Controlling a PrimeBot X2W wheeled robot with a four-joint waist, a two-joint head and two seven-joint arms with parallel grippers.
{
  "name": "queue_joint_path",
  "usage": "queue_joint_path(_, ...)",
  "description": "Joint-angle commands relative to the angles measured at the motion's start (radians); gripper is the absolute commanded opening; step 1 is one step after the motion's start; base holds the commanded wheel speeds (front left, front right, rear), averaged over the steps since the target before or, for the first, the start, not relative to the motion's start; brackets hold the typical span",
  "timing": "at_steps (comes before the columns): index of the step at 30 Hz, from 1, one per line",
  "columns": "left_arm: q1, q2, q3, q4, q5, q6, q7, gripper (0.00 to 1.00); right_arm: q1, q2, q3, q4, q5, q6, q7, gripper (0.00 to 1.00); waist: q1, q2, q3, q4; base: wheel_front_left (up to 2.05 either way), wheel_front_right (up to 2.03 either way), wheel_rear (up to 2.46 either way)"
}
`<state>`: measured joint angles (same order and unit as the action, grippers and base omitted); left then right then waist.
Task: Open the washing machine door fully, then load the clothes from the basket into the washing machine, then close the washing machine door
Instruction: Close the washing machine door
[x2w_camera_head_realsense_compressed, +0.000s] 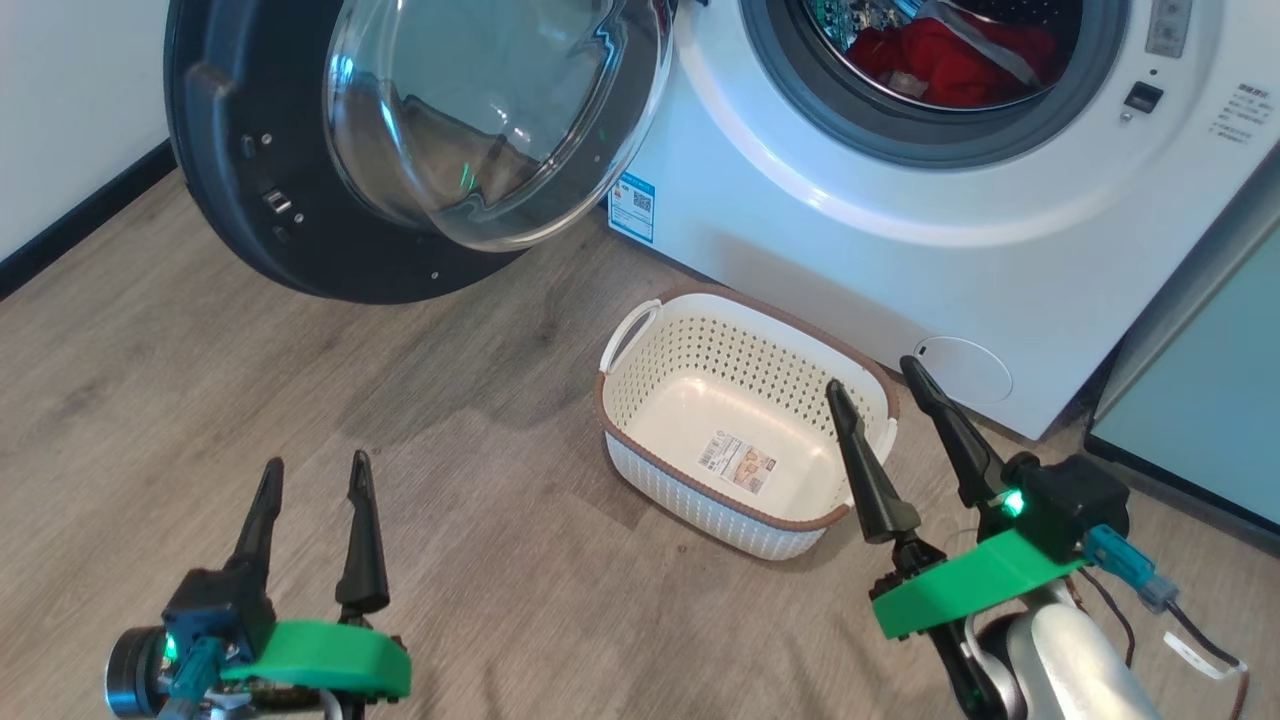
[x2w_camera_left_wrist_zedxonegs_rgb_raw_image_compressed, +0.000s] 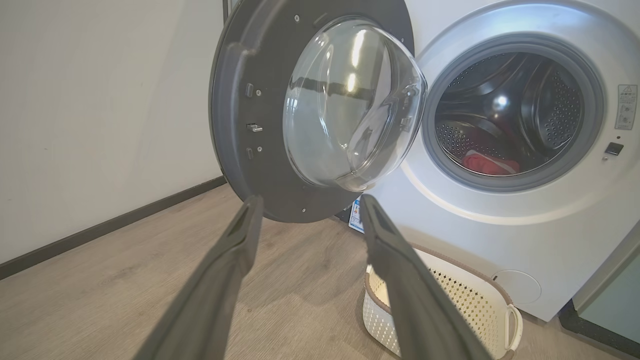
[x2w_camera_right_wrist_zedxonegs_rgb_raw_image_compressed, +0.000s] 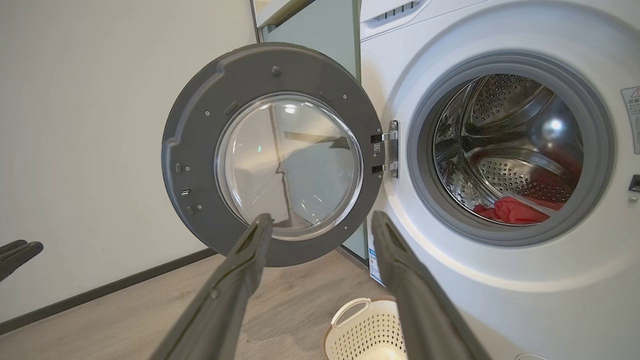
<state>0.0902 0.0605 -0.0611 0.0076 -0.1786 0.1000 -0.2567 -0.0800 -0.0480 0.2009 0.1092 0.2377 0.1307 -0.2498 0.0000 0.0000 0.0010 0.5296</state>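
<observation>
Head view: left tool (x2w_camera_head_realsense_compressed: 316, 460), right tool (x2w_camera_head_realsense_compressed: 870, 373) both gape empty. Door (x2w_camera_head_realsense_compressed: 420, 130) looks heavy (slick glass); I'd push its rim farthest from machine (x2w_camera_head_realsense_compressed: 900, 230).

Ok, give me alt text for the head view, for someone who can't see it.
The washing machine door stands wide open and the red clothes lie inside the white washing machine. The white basket sits on the wood floor before it, holding no clothes. The left gripper and right gripper are open and empty.
</observation>
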Motion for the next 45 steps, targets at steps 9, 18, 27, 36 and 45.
queue_joint_path(9,-0.035,-0.003,0.039,-0.044,0.005,-0.004,-0.005,1.0,-0.034,-0.002,0.021,-0.033,0.0,0.0,-0.011,1.0,0.0,0.0,0.002,0.001,0.0,0.0,0.0)
queue_joint_path(18,-0.045,-0.006,0.039,-0.085,0.006,-0.016,-0.005,0.0,-0.031,-0.002,0.009,-0.045,-0.023,0.0,-0.009,1.0,0.0,0.0,0.032,0.004,0.0,0.0,0.0)
queue_joint_path(27,-0.19,0.135,0.212,-0.154,-0.022,-0.062,-0.005,0.0,-0.029,-0.002,-0.036,-0.161,-0.105,0.0,0.07,1.0,0.0,0.0,0.147,-0.006,0.0,0.0,0.0)
queue_joint_path(36,-0.505,0.448,0.449,0.035,-0.147,-0.146,0.009,0.0,-0.091,-0.002,-0.012,-0.289,-0.199,0.0,0.178,1.0,0.0,0.0,0.329,-0.105,0.0,0.0,0.0)
queue_joint_path(45,-0.862,0.655,0.502,0.441,-0.23,-0.167,0.041,0.0,-0.12,-0.002,0.002,-0.33,-0.241,0.0,0.211,1.0,0.0,0.0,0.417,-0.162,0.0,0.0,0.0)
